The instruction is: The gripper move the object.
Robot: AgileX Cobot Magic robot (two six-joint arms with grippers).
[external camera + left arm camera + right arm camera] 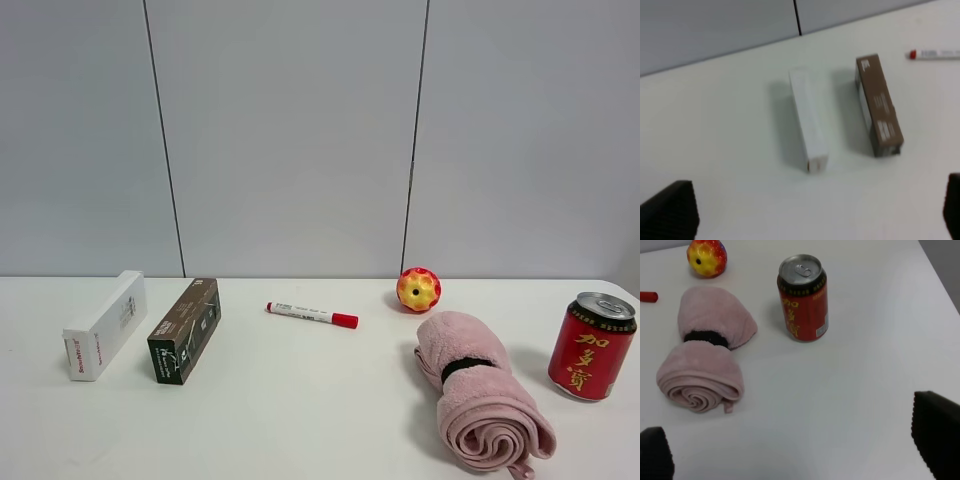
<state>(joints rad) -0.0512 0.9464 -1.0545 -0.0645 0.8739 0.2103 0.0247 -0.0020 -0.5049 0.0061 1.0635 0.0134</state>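
White box (pixel 105 324), a long smooth cardboard slab, lies on the bench (pixel 300 400) beside a dark box (pixel 186 329); marker (pixel 312 314) farther off. Left gripper (pixel 810 220) hovers above, fingers spread, holding nothing.

On the tabletop (pixel 300 400), the white box (pixel 105 325) has bare surface on its outer side and in front. A dark box (pixel 185 330) lies just beside it, leaving only a narrow gap. The marker (pixel 312 315), ball (pixel 418 289), rolled towel (pixel 480 390) and can (pixel 592 346) lie well apart.
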